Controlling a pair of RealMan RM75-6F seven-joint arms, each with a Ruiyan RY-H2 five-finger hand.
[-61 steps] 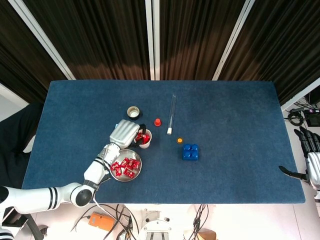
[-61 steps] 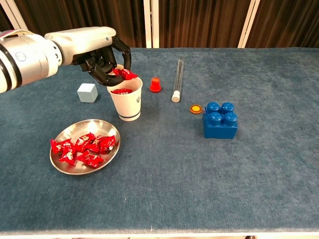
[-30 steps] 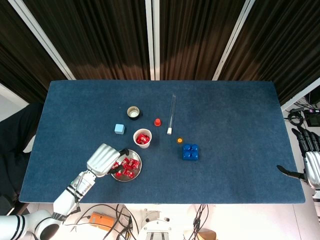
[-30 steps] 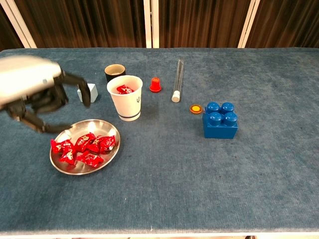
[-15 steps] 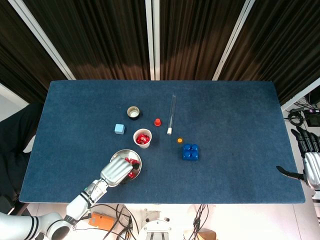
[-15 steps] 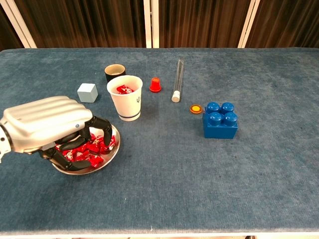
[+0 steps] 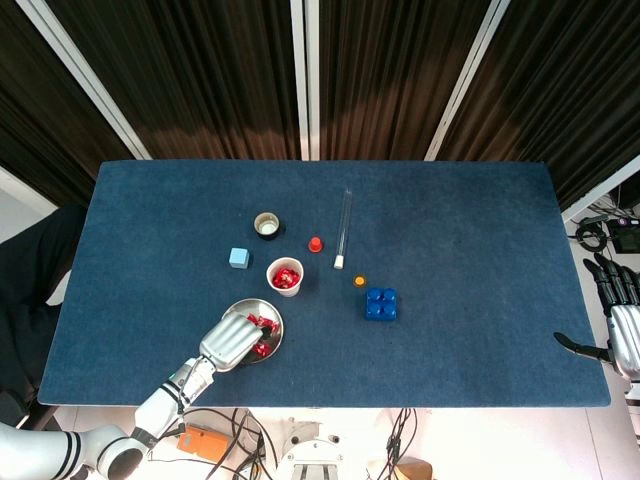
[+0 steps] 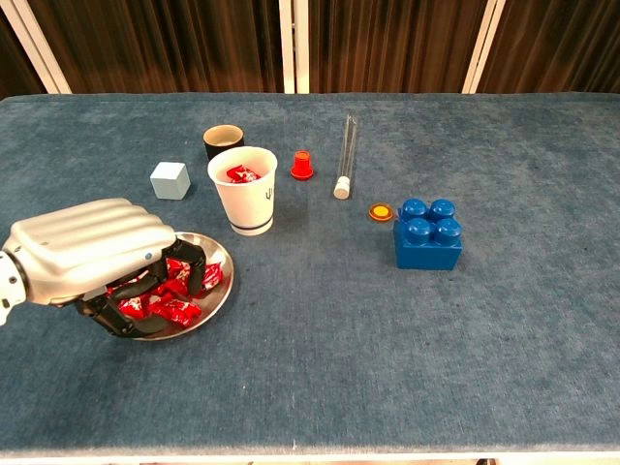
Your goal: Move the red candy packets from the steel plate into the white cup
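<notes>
The left hand is down over the steel plate, palm side facing the dish, its dark fingers curled in among the red candy packets heaped there; from where I stand I cannot tell whether they have actually closed on a packet or are only touching the pile. The silver back of the hand covers most of the plate's left half, so only the packets under and just beyond the fingertips show, along with the plate's right rim. Just past the fingertips, up and to the right, stands the white cup, upright, close beside the plate, with a few red packets already lying inside it. Beyond the cup, farther from the fingers, sits a small black-walled cup, and off to the hand's far side of the cup rests a pale blue cube, near the knuckles but apart from them. To the right of the white cup there is a small red cap, then a clear test tube lying lengthwise, then an orange disc touching or almost touching a blue building brick, all well away from the fingers on the blue tablecloth. The right hand hangs off the table's right edge, holding nothing, fingers loosely apart.
</notes>
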